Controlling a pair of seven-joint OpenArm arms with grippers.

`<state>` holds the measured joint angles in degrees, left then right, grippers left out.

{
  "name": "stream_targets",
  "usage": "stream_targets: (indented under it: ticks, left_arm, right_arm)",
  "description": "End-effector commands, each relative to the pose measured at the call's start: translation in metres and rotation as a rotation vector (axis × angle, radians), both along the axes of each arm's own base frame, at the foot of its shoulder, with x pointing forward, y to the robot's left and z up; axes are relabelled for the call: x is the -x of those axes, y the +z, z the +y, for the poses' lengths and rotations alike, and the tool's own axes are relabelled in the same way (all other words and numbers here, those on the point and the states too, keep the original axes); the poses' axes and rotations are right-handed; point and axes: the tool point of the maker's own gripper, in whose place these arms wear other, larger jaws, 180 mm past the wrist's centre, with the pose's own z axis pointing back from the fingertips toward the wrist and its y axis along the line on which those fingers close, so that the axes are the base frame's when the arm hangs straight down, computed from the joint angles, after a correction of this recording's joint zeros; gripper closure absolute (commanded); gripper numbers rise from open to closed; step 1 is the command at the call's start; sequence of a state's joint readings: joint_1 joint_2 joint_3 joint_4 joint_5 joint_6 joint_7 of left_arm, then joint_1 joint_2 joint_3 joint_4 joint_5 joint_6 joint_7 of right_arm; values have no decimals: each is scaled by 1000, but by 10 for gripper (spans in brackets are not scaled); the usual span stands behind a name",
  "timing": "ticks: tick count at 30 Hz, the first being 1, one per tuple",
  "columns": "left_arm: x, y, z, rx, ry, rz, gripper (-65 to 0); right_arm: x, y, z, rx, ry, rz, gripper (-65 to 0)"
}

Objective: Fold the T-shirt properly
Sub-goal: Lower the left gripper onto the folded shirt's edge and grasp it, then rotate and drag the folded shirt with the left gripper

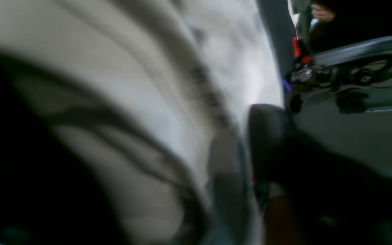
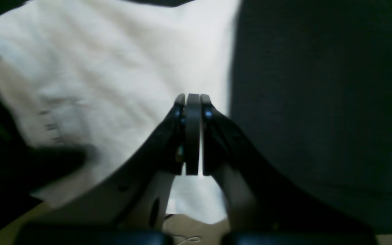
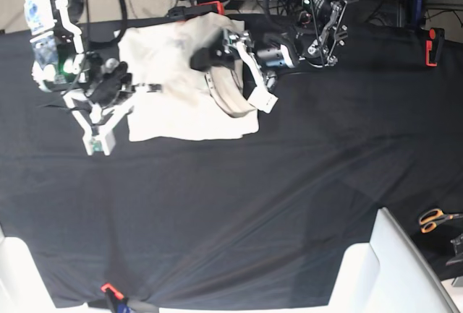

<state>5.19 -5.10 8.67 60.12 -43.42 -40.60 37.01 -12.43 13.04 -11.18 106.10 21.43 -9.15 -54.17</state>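
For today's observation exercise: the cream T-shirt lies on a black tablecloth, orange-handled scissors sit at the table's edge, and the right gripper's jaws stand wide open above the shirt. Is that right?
One detail is wrong. The right gripper is shut, its jaws pressed together, as the right wrist view shows. The rest holds: the T-shirt lies on the black tablecloth, and the scissors sit at its edge.

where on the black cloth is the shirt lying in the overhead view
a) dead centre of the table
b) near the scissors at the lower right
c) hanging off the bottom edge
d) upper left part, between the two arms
d: in the base view the T-shirt lies in the upper left of the black tablecloth, with an arm on either side; the scissors sit far off at the lower right.
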Motion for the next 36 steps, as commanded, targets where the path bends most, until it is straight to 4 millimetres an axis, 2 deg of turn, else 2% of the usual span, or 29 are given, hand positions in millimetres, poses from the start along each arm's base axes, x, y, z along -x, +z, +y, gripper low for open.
stream_targets:
  ticks: [1, 3, 4, 9, 11, 14, 16, 18, 22, 24, 26, 30, 35, 36]
  left_arm:
    - [5, -7, 0, -27, -27, 29, -262]
    - [-2, -8, 0, -31, -30, 29, -53]
    - [-8, -6, 0, -32, -31, 19, 0]
    - [-37, 6, 7, -49, -19, -38, 0]
    - [-53, 9, 19, -94, 4, -56, 0]
    - [-75, 27, 24, -120, 10, -114, 0]
    - [-75, 33, 34, -173, -44, -118, 0]
    - [-76, 42, 36, -210, -101, -133, 0]
    - [-73, 40, 60, -295, -159, -116, 0]
    - [-78, 41, 72, -338, -179, -122, 0]
    - [-76, 36, 82, -429, -270, -131, 0]
    - [-74, 27, 89, -573, -428, -168, 0]
    - [-90, 26, 87, -733, -574, -257, 0]
    - [-92, 26, 81, -763, -613, -283, 0]
  right_arm:
    - [-7, 8, -2, -3, -5, -37, -2]
    - [-10, 9, -12, 3, -34, -43, -2]
    - [-12, 11, -20, 7, -59, -50, -2]
    - [-14, 13, -44, 25, -130, -57, -2]
    - [-13, 13, -48, 27, -142, -57, -2]
    - [-13, 13, -49, 28, -144, -55, -2]
    - [-12, 10, -49, 29, -145, -45, -2]
    - [-10, 4, -51, 32, -148, -29, -2]
    - [-9, 3, -50, 29, -150, -26, -2]
    - [-9, 3, -48, 27, -147, -25, -2]
    - [-9, 3, -48, 26, -147, -25, -2]
    - [-10, 4, -46, 20, -144, -27, -2]
    - [-10, 4, -45, 17, -145, -26, -2]
    - [-10, 4, -45, 17, -145, -26, -2]
